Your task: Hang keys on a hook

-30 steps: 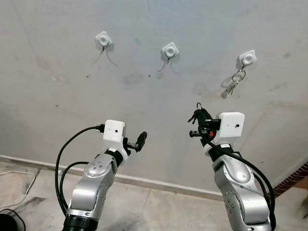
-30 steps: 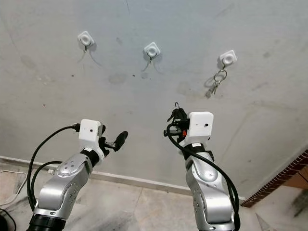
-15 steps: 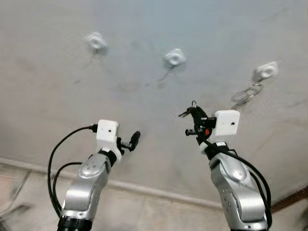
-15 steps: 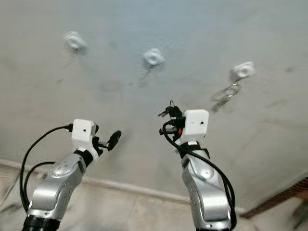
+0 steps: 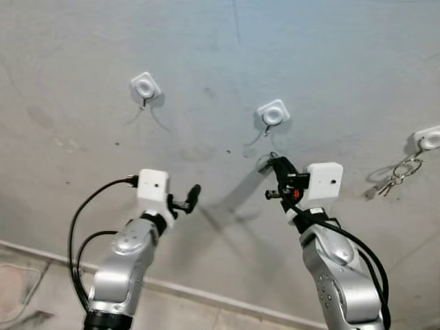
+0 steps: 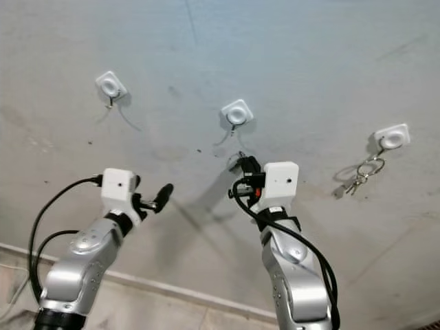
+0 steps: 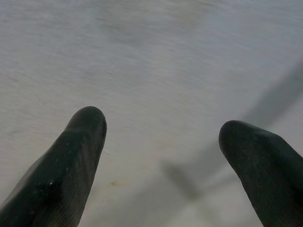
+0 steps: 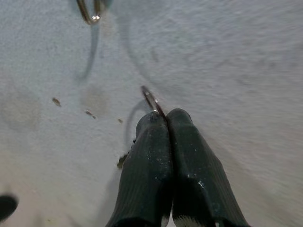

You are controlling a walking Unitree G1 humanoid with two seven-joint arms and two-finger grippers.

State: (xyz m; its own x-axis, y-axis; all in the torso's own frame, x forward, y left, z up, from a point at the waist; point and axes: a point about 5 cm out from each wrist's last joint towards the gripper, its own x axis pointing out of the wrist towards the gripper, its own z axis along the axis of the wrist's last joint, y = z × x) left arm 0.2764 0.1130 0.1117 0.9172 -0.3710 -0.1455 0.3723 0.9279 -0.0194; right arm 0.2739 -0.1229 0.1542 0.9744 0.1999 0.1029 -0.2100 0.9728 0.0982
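No writing or brand mark can be read anywhere on the grey plaster wall [image 5: 323,62]. Three white square adhesive hooks sit on it in a row: the left hook [image 5: 145,87], the middle hook [image 5: 273,113] and the right hook [image 5: 430,139], from which a set of silver keys on a ring [image 5: 395,176] already hangs. The right end effector [image 5: 273,163] is raised close to the wall just below the middle hook, its two black fingers [image 8: 156,156] pressed together on a thin silver key ring [image 8: 150,100], whose loop sticks out past the tips; the keys themselves are hidden. The left end effector [image 7: 163,137] is held up to the left, fingers spread wide and holding nothing, pointing at bare wall.
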